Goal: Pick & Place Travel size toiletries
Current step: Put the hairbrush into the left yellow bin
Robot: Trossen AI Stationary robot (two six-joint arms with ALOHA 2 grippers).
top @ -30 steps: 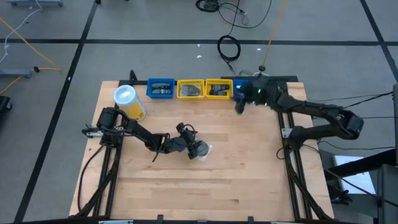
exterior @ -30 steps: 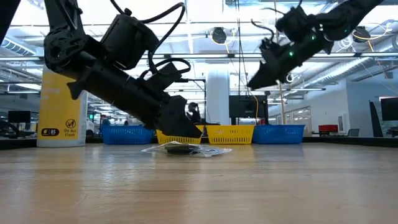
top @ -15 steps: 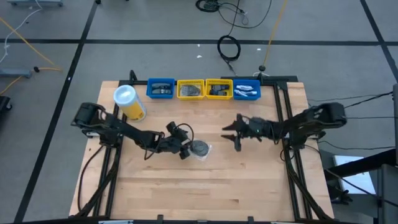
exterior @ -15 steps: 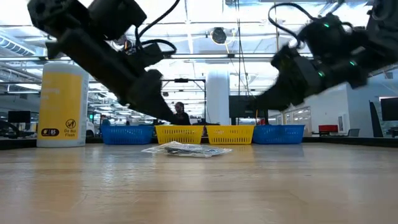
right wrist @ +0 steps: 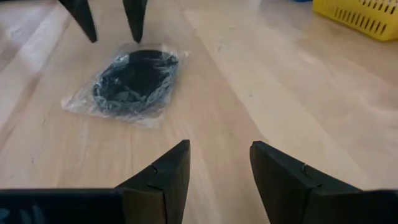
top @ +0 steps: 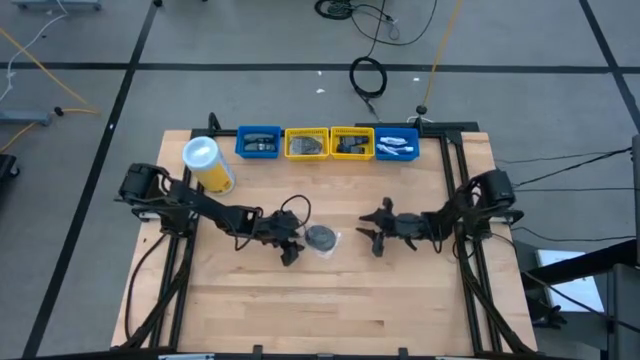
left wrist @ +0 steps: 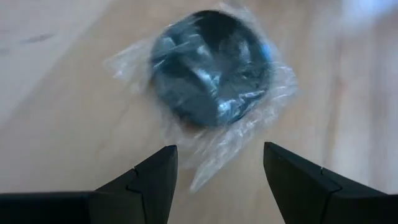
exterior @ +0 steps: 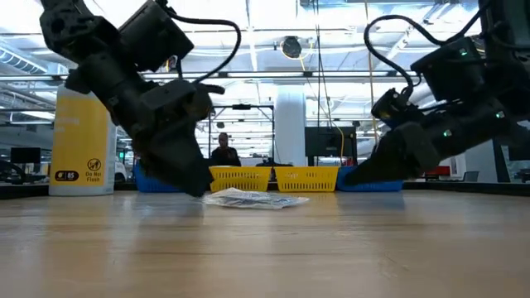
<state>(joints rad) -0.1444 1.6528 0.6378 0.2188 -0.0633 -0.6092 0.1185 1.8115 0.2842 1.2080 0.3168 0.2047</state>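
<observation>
A round dark grey disc in clear plastic wrap, one of the travel size toiletries, lies flat on the wooden table near its middle. It also shows in my left wrist view and right wrist view. My left gripper stands open just left of the disc, tilted down at it, fingertips clear of the wrap. My right gripper is open and low over the table, a short way right of the disc, pointing at it.
A row of bins stands along the far edge: blue, yellow, yellow, blue, each with small items inside. A large yellow canister with a white lid stands at the far left. Bare wood lies toward the near edge.
My right gripper has swung from above the far-right blue bin down and toward the table's middle, ending low beside the disc. My left gripper has drawn back from over the disc toward the left and rolled about. The disc has stayed flat on the table.
</observation>
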